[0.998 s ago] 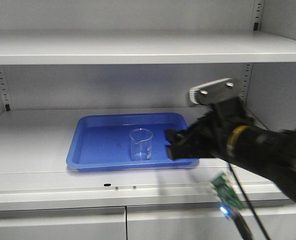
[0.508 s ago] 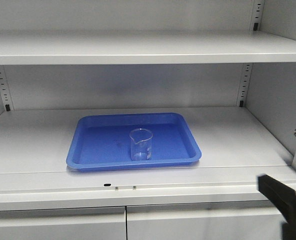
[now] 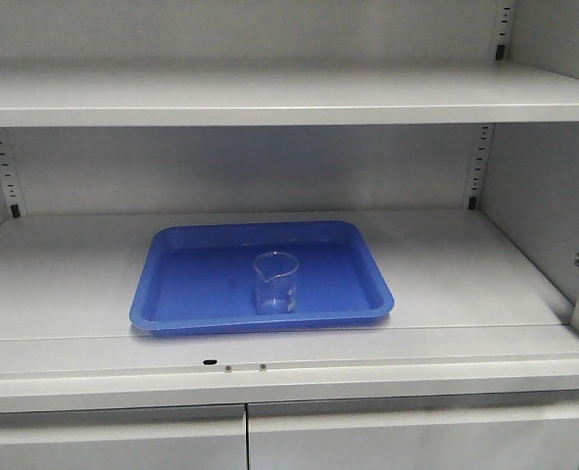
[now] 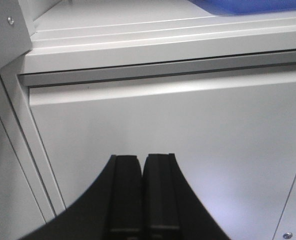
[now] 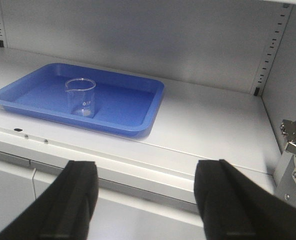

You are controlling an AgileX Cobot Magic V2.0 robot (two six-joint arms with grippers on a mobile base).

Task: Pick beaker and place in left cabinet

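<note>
The small clear glass beaker with a pour spout is standing upright inside the shallow blue plastic tray, toward the tray's 6 o'clock edge, on a wide shelf of the pale grey metal cabinet. The right claw is sitting released, raised and well back from the beaker; the left claw is resting clenched on nothing, facing a lower door. Any careless swing toward the shelf is risking toppling the light glass
</note>
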